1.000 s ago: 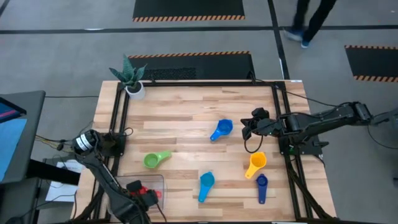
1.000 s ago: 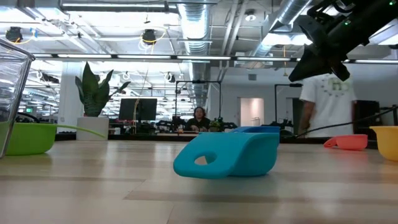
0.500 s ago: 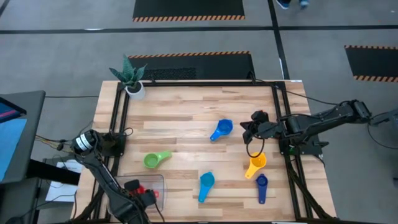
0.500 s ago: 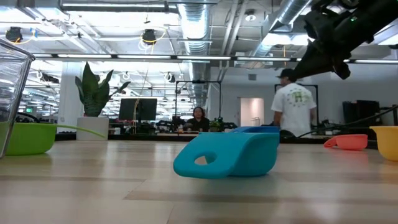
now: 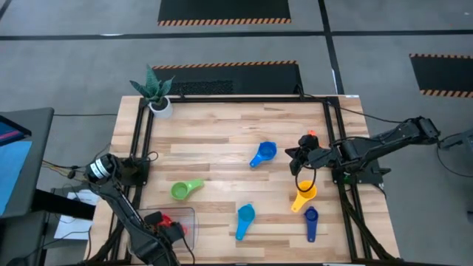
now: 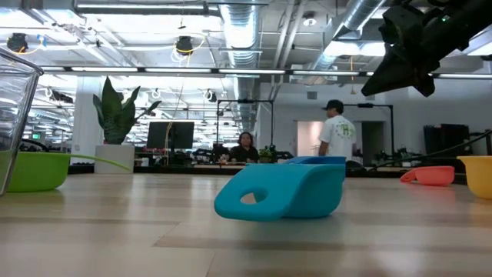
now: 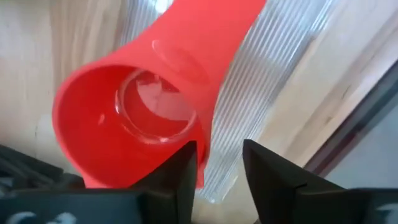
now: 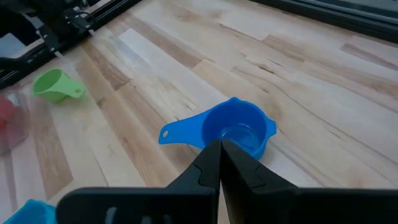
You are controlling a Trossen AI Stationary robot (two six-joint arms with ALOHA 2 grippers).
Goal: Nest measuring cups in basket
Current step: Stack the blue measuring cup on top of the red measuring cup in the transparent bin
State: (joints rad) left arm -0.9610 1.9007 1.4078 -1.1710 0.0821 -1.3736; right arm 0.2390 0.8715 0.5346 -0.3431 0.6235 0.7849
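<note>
- Cups lie scattered over our wooden table: the medium blue cup sits near the middle, the green cup to the left, the light blue cup toward the front, with the yellow cup and dark blue cup on the right.
- At the front left corner we have the clear basket, and the red cup lies in it, right on its ribbed floor.
- Our left gripper hangs over that red cup with its fingers parted; one finger is at the cup's rim, and we see no squeeze on it.
- Over on the right, our right gripper hovers above the table between the medium blue cup and the yellow one, fingers pressed together and holding nothing.
- From the right wrist, the medium blue cup sits upright just ahead, handle pointing toward the green one.
- A potted plant stands at the far left corner.
- Beyond the table, a person stands in the room.
</note>
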